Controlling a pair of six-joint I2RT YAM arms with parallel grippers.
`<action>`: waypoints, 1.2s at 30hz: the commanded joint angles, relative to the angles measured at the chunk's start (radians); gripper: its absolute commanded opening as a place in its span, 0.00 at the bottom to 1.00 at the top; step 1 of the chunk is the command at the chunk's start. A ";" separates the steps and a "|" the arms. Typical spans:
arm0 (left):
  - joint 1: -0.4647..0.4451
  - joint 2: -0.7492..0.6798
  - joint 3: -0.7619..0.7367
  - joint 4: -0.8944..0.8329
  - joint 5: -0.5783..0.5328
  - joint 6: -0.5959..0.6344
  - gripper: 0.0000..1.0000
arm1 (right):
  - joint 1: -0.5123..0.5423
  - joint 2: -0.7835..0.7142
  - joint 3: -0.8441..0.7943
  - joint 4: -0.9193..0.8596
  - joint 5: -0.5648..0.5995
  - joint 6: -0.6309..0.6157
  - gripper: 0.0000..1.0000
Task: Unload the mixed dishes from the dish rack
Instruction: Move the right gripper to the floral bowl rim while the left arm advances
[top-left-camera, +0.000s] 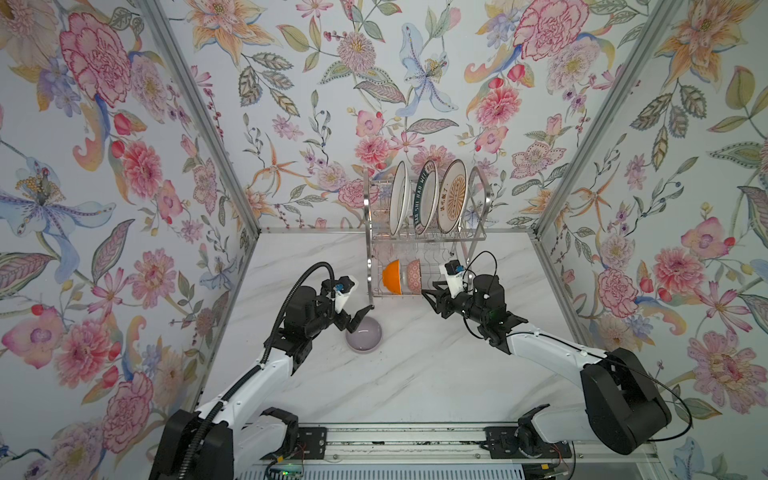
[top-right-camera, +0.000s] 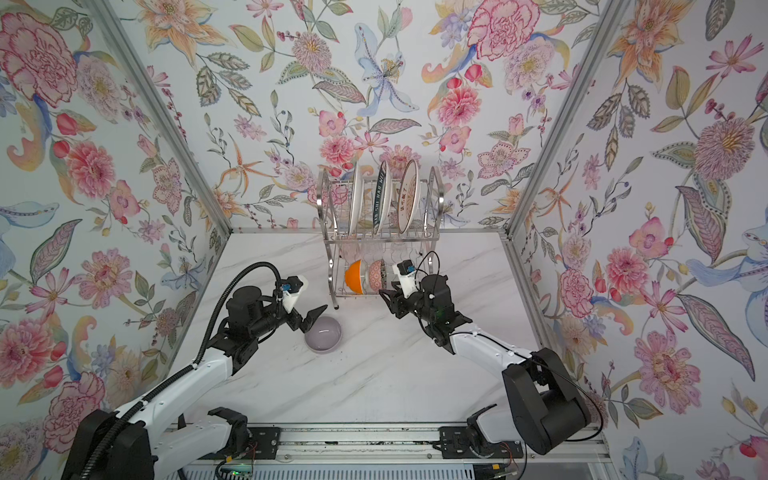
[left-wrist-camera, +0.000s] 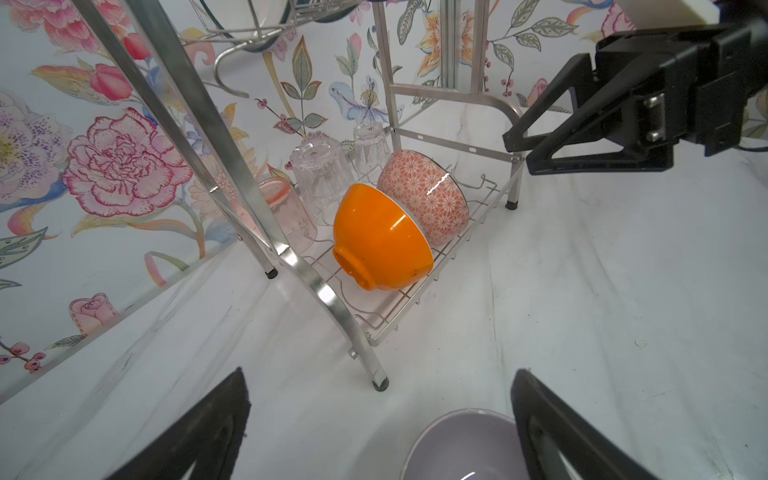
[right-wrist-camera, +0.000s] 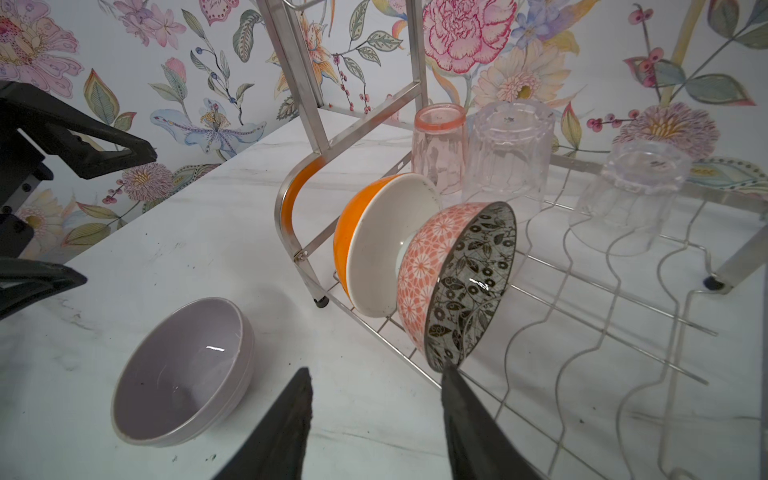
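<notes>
Noted polished, mirror-bright metal wire and strip on the dish rack (left-wrist-camera: 328, 295). Saw glossy glaze on the orange bowl (left-wrist-camera: 382, 241) and the pink-patterned bowl (left-wrist-camera: 428, 195), a softer satin sheen on the grey bowl (right-wrist-camera: 183, 370). Found the tumblers (right-wrist-camera: 507, 153) clear, ribbed and glass-like. Registered a smooth, marble-patterned table (right-wrist-camera: 208, 232), matt black plastic on the right gripper (right-wrist-camera: 376, 368), matt printed paper on the walls (top-left-camera: 124, 166).

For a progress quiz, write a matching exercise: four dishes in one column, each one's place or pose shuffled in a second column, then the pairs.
Dishes
1. grey bowl
2. orange bowl
3. plain white plate
4. clear tumbler

Places
A. upside down at the back of the lower shelf
B. on edge in the upper tier of the dish rack
C. upright on the table, outside the rack
D. tipped on the lower shelf beside the pink-patterned bowl

Pairs: 1-C, 2-D, 3-B, 4-A
</notes>
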 joint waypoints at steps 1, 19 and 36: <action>-0.008 0.028 0.045 -0.020 0.015 0.054 1.00 | -0.018 0.048 0.045 0.063 -0.062 0.050 0.51; -0.007 0.064 0.062 0.037 -0.002 0.054 1.00 | -0.028 0.304 0.195 0.154 -0.107 0.162 0.49; -0.007 0.068 0.071 0.042 -0.023 0.071 0.99 | -0.026 0.428 0.246 0.257 -0.166 0.243 0.46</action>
